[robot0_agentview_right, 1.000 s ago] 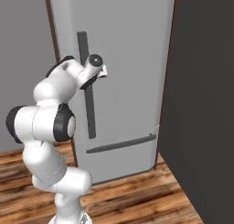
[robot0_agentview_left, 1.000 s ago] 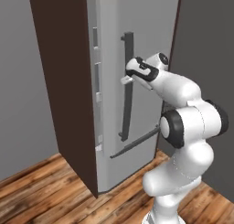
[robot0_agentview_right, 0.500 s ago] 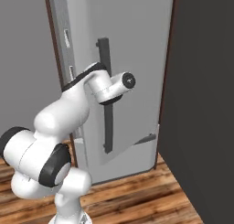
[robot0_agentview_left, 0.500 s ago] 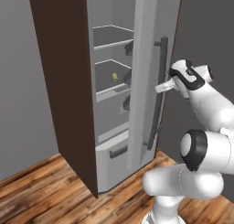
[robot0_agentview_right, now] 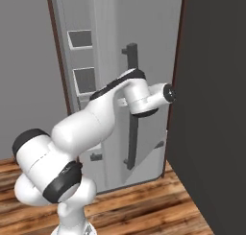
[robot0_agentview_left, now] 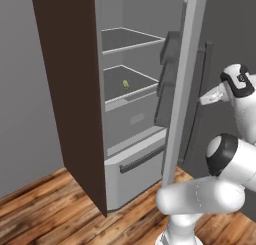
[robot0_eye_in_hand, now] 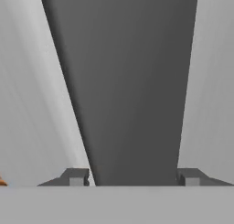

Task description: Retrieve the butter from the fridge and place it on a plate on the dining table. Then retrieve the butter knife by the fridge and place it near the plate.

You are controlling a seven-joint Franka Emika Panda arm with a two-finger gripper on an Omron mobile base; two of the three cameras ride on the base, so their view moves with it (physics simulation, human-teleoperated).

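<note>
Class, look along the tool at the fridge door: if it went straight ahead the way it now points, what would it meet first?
Most likely the dark bar handle: it stands directly ahead between the tool's fingertips, with the fridge's grey door face behind it.

A wood-plank floor in warm brown tones (robot0_agentview_left: pixel 45 214) runs across the bottom of the left base view, with darker and lighter boards laid at a slant; the same planks show along the bottom of the right base view. A plain flat grey wall (robot0_agentview_left: pixel 25 89) rises behind it at the left. In the right base view a broad, tall dark charcoal panel (robot0_agentview_right: pixel 216 99) stands at the right and reaches down to the floor.
</note>
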